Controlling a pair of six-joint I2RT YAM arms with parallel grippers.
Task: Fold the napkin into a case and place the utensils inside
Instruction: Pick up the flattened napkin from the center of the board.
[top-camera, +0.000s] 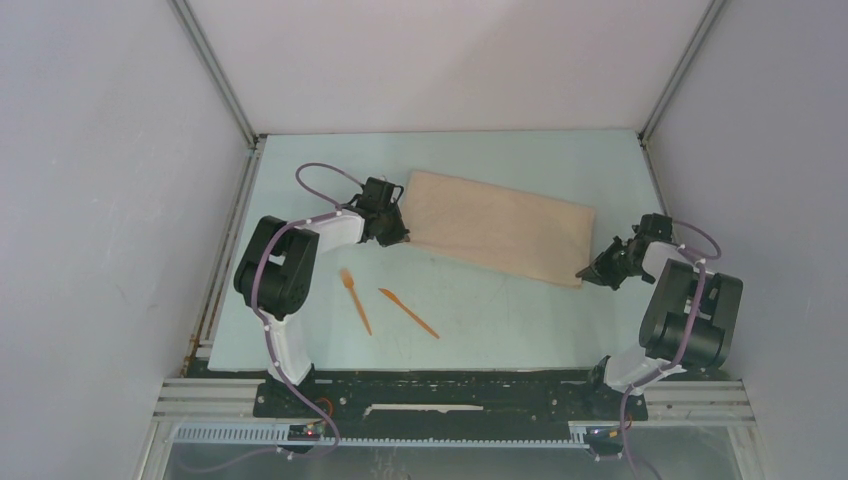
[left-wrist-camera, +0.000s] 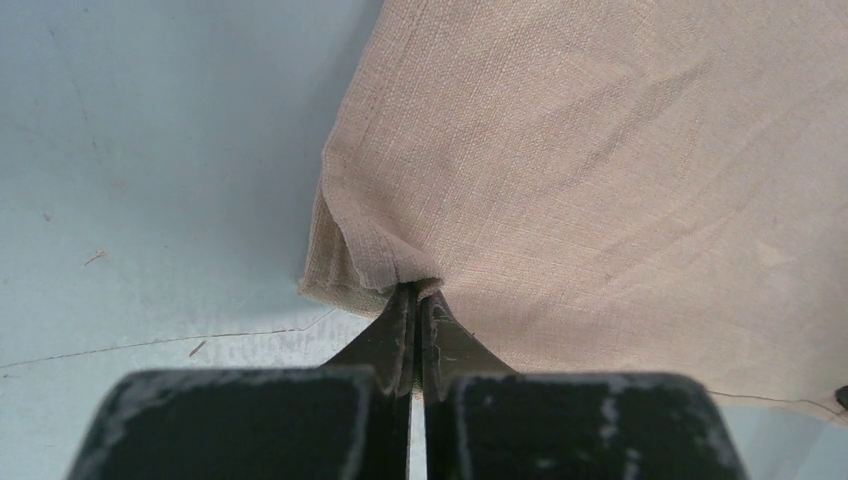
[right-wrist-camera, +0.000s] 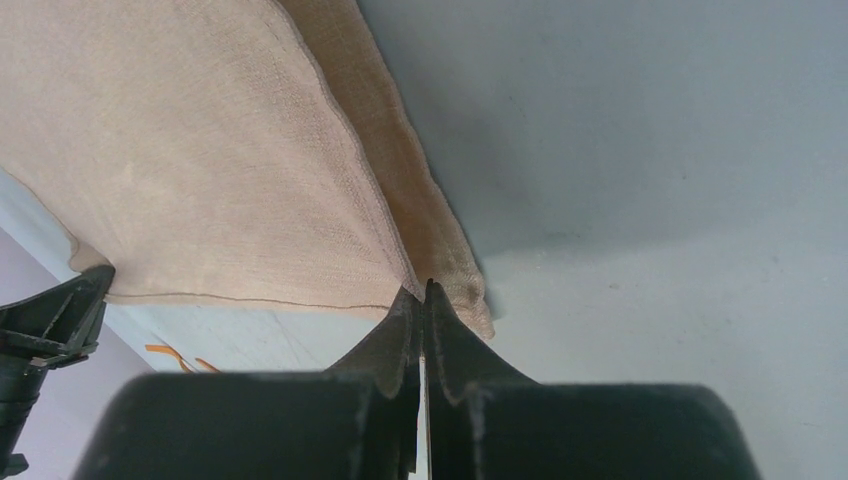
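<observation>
The soft beige-tan cloth napkin (top-camera: 500, 225) lies doubled into an oblong on the pale blue-green counter (top-camera: 520, 335), its long axis running from far left to near right. The left end effector (top-camera: 398, 238) is clamped on its near-left corner and the right end effector (top-camera: 587, 272) on its near-right corner, so the cloth lies ahead of both. The 2 slim orange plastic utensils, fork (top-camera: 355, 300) and knife (top-camera: 408, 312), lie apart from the cloth, nearer the left arm, with bare counter around them.
</observation>
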